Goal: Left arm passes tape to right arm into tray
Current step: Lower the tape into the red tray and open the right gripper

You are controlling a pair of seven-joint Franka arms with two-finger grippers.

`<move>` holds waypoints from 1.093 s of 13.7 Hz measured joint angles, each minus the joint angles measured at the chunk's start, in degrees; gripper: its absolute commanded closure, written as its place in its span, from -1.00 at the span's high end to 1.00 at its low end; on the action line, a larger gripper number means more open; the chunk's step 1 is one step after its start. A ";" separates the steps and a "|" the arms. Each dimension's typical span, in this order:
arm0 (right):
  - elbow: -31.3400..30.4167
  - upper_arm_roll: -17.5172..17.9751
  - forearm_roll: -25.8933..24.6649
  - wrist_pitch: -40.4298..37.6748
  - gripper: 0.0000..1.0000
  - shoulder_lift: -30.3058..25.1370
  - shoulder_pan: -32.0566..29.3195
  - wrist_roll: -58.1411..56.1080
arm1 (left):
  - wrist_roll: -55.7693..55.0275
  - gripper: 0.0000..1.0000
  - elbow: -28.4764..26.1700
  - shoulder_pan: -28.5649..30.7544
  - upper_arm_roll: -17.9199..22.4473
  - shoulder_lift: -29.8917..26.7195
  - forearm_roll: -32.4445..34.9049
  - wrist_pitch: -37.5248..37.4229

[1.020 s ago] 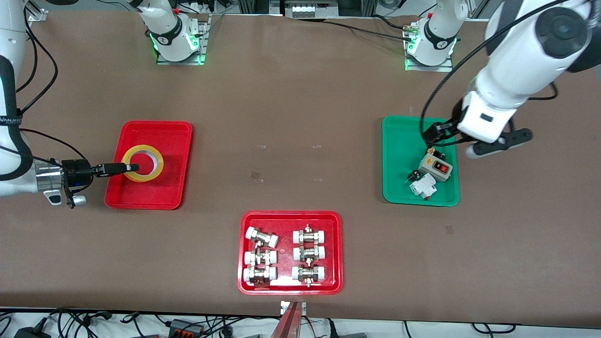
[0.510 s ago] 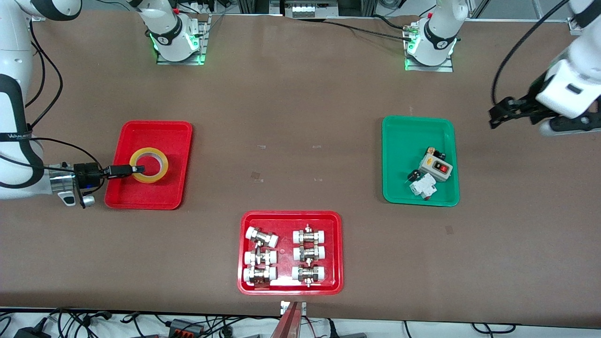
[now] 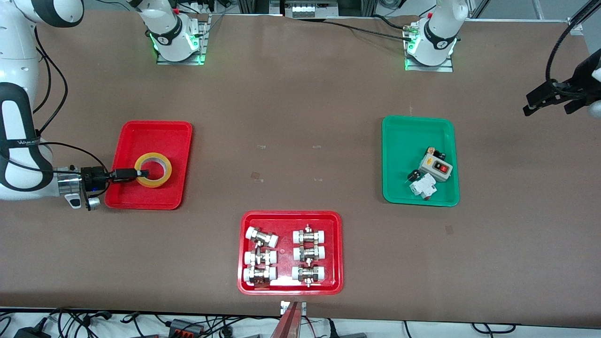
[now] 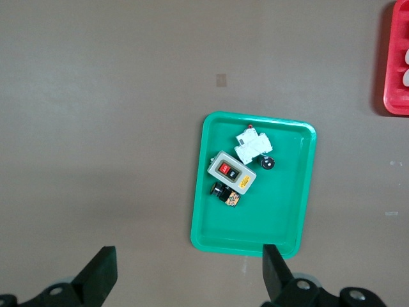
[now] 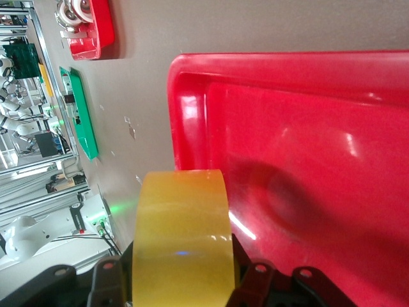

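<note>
The tape [image 3: 162, 176], a yellowish roll, is over the plain red tray [image 3: 155, 134], low above its floor. My right gripper [image 3: 137, 173] reaches in from the tray's edge at the right arm's end and is shut on the roll's wall, one finger through the core. In the right wrist view the tape [image 5: 182, 243] stands between the fingers [image 5: 255, 276] with its shadow on the tray [image 5: 307, 160]. I cannot tell whether it touches the floor. My left gripper [image 3: 549, 101] is open and empty, up over bare table at the left arm's end, and it shows open in its own view [image 4: 185, 278].
A green tray [image 3: 399, 141] holds a grey switch box [image 3: 435, 166] and small parts; it also shows in the left wrist view [image 4: 281, 211]. A red tray [image 3: 290, 217] with several white-capped metal fittings lies nearest the front camera, mid-table.
My right gripper has carried the tape lower and a little nearer the front camera within the red tray. My left arm has swung away from the green tray to the table's end.
</note>
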 measured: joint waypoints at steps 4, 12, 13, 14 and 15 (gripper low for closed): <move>-0.03 -0.07 -0.15 -0.02 -0.49 0.44 -0.44 -0.19 | 0.09 1.00 1.08 -0.52 -0.11 0.01 -0.01 -0.52; -1.14 -0.12 -2.42 -0.14 1.00 0.58 -1.60 -0.23 | 0.10 1.00 4.75 -0.97 -0.71 0.29 -0.01 -0.94; -0.98 -0.07 -3.32 0.09 1.00 0.55 -1.59 -0.24 | 0.10 1.00 4.96 -0.98 -0.73 0.68 -0.01 -0.94; -0.67 0.01 -4.27 0.50 1.00 0.47 -1.56 -0.24 | 0.10 1.00 5.29 -0.98 -0.73 1.13 -0.01 -0.94; -0.38 0.09 -5.08 0.89 1.00 0.29 -1.50 -0.24 | 0.07 1.00 5.71 -0.97 -0.73 1.53 -0.01 -0.94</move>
